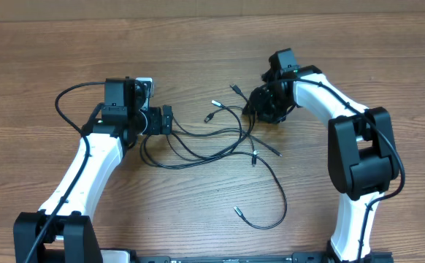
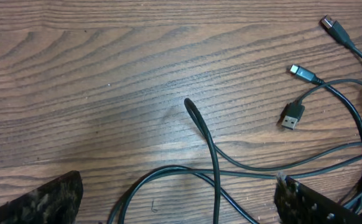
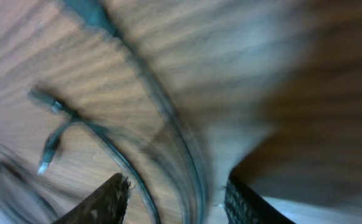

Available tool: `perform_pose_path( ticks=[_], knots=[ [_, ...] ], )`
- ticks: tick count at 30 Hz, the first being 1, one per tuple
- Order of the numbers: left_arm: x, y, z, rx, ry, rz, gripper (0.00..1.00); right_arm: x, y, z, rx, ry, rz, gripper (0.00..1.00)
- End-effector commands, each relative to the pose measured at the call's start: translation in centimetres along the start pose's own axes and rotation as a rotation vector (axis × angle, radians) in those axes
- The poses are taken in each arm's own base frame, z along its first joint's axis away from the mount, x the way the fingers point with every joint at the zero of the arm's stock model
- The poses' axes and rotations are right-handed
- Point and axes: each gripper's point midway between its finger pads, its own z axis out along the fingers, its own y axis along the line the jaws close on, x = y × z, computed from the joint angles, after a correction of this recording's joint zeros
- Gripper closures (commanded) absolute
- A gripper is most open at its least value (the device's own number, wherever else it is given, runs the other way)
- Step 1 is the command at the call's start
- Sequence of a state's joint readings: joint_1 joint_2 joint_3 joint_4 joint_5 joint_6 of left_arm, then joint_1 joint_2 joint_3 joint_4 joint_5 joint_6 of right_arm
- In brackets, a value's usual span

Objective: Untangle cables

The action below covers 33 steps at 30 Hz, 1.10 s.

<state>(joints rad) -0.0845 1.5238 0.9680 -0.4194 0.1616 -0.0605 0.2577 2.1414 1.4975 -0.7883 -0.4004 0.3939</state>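
Several thin black cables lie tangled on the wooden table between the two arms, and one long strand curls toward the front to a plug. My left gripper sits at the tangle's left edge. In its wrist view the left gripper is open wide, with cable loops lying loose on the wood between the fingers. Plug ends lie beyond. My right gripper is at the tangle's upper right. In the blurred right wrist view the right gripper has its jaws apart, and cable strands run between them ungripped.
A thicker black cord arcs off the left arm. The white right arm stands at the right, the left arm at the lower left. Silver-tipped plugs lie at the back of the tangle.
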Motion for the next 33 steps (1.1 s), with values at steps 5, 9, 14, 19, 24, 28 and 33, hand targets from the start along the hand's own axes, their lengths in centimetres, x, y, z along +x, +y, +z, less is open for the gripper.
perform_pose_path(
  ticks=[5,9,14,19,24,28,33],
  knots=[
    [-0.5,0.0,0.0,0.006,-0.01,-0.018,0.02,5.4,-1.0,2.8,0.087,0.106,-0.028,0.51],
    [-0.5,0.0,0.0,0.006,-0.009,-0.019,0.02,6.3,-2.5,3.2,0.175,0.111,-0.035,0.76],
    [-0.5,0.0,0.0,0.006,-0.01,-0.025,0.02,6.4,-2.4,2.3,0.176,0.131,-0.017,0.74],
    [-0.5,0.0,0.0,0.006,-0.01,-0.025,0.01,4.2,-1.3,0.4,0.158,0.086,-0.025,0.63],
    [-0.5,0.1,0.0,0.005,-0.01,-0.026,0.01,0.6,-2.3,-1.3,0.188,-0.025,-0.008,0.13],
    [-0.4,0.1,0.0,0.005,-0.006,-0.026,0.01,-1.7,-5.7,-2.7,0.265,-0.1,0.054,0.0],
    [0.5,0.5,0.1,-0.021,0.026,-0.031,0.0,-3.3,-11.0,-5.1,0.358,-0.147,0.159,0.0]
  ],
)
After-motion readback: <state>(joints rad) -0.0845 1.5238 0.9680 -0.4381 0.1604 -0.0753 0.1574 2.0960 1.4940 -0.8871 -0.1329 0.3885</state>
